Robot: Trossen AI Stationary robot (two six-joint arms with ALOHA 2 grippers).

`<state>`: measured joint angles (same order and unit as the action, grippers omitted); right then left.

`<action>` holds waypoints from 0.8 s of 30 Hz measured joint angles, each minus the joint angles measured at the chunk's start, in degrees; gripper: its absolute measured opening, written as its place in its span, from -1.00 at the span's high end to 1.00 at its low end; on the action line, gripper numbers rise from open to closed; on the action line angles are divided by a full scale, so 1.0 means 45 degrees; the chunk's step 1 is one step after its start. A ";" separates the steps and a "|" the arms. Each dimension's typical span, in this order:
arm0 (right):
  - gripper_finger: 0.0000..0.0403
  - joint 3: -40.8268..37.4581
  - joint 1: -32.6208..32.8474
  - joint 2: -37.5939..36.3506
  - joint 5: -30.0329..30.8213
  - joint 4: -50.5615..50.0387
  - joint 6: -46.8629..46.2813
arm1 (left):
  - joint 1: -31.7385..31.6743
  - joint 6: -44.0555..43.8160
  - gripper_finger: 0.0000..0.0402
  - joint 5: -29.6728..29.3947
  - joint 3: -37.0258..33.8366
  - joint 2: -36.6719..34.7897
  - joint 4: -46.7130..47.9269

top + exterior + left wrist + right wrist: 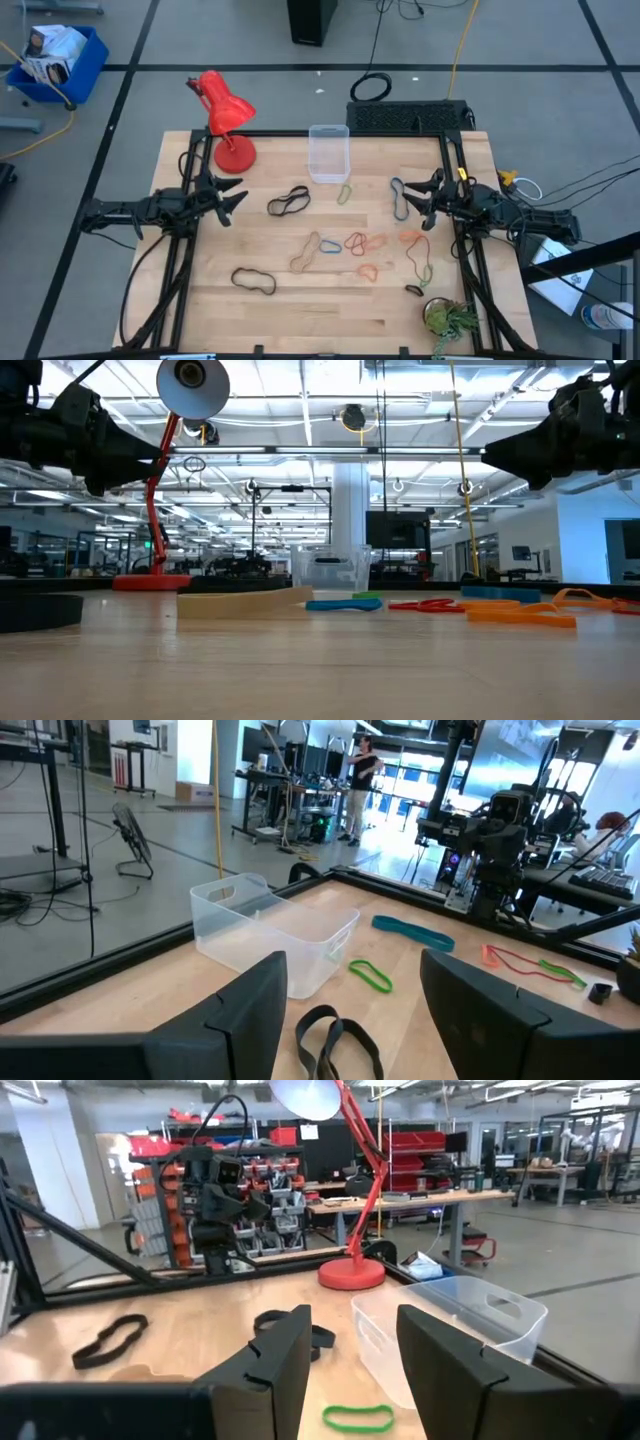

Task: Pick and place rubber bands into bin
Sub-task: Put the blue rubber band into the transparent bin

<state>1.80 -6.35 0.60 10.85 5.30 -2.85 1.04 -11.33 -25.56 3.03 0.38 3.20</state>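
Observation:
Several rubber bands lie flat on the wooden table: a black one (289,203), a green one (345,192) beside the bin, a dark one (399,198), and tan, blue, red and orange ones (340,245) at the middle. The clear bin (328,153) stands at the far middle. My left gripper (228,195) hovers open over the table's left side and points level toward the middle, with the black band (335,1045) below and ahead. My right gripper (415,195) hovers open over the right side, facing it, with the green band (358,1418) below and ahead.
A red desk lamp (225,120) stands at the far left, next to the bin. A small plant (450,318) sits at the near right corner. More bands lie near the front: a black one (253,281), an olive one (420,258) and an orange one (368,271).

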 joint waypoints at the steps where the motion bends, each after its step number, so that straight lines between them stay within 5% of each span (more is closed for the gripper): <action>1: 0.29 0.0000 0.0000 0.0057 0.0068 0.0005 0.0036 | 0.0000 0.0005 -0.18 -0.0005 0.0000 0.0000 0.0000; 11: 0.29 0.1171 0.0001 0.2412 0.4114 -0.0084 0.1572 | 0.0000 0.0005 -0.18 -0.0005 0.0000 0.0000 -0.0092; 19: 0.29 0.4714 0.0005 0.6529 0.4325 -0.0556 0.1401 | 0.0000 0.0008 -0.18 0.0000 0.0000 0.0000 -0.0087; 24: 0.29 0.7588 -0.0208 0.9363 0.4226 -0.3793 -0.0501 | 0.0000 0.0245 -0.18 -0.0033 0.0000 0.0000 -0.0073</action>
<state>35.95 -7.29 42.73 29.87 -11.77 -5.11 1.04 -10.23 -25.71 3.03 0.38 2.87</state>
